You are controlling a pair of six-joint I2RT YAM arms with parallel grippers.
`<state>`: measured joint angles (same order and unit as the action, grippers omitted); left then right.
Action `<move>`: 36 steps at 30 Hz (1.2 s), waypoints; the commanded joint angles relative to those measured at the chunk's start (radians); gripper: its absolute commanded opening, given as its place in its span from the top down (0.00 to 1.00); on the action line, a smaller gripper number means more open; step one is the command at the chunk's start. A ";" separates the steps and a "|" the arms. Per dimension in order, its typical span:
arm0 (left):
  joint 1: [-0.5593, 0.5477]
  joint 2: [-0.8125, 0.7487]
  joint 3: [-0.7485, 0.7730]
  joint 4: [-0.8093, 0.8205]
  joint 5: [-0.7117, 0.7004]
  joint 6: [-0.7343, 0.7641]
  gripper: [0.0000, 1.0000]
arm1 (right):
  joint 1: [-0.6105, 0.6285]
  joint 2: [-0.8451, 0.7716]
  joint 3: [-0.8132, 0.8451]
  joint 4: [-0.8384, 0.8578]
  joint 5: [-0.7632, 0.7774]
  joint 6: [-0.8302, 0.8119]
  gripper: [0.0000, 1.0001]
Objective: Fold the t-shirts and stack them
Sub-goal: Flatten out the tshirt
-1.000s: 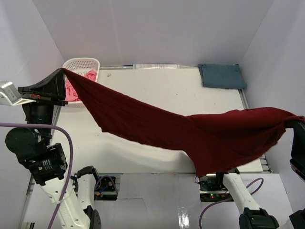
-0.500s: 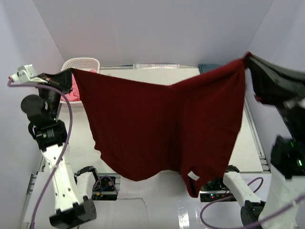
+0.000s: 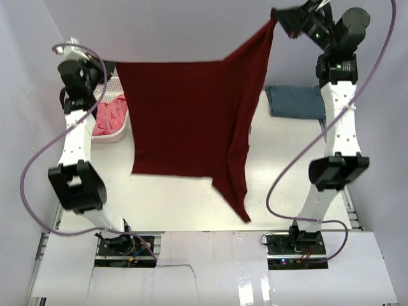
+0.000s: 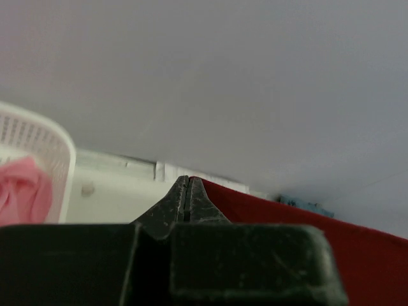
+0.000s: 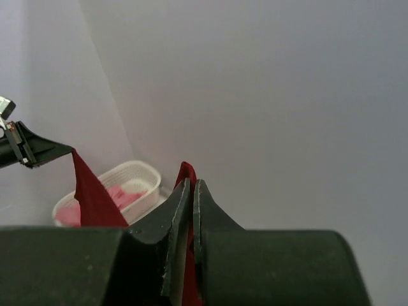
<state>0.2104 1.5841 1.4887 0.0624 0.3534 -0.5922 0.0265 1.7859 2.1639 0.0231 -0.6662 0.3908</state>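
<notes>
The large dark maroon t-shirt (image 3: 188, 121) hangs in the air between both raised arms, spread like a curtain above the table. My left gripper (image 3: 115, 64) is shut on its upper left corner; in the left wrist view the gripper (image 4: 187, 182) pinches the maroon cloth (image 4: 306, 229). My right gripper (image 3: 275, 16) is shut on the upper right corner, cloth (image 5: 187, 172) showing between its jaws at the gripper (image 5: 192, 185). The slate-blue t-shirt (image 3: 294, 102) lies folded at the table's back right. The pink t-shirt (image 3: 109, 116) sits in the basket.
The white lattice basket (image 3: 113, 86) stands at the back left of the table, also in the left wrist view (image 4: 38, 137) and the right wrist view (image 5: 137, 172). White walls close in the table on three sides.
Both arms have swung down and back, bringing the maroon shirt from a sagging stretch to a taut hanging spread. Both grips have held.
</notes>
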 commanded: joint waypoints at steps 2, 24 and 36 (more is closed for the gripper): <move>0.001 0.268 0.400 -0.017 -0.025 -0.004 1.00 | -0.069 0.231 0.408 0.294 -0.012 0.263 0.92; -0.039 -0.579 -0.811 0.019 0.191 -0.032 1.00 | 0.099 -0.851 -1.254 0.093 0.072 0.123 0.92; -0.042 -0.802 -0.917 -0.588 0.190 -0.165 1.00 | 0.119 -1.295 -1.551 -0.724 0.152 0.234 0.92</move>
<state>0.1696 0.8246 0.5274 -0.3122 0.5777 -0.6685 0.1398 0.5732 0.5255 -0.4568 -0.5846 0.6323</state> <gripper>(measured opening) 0.018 0.083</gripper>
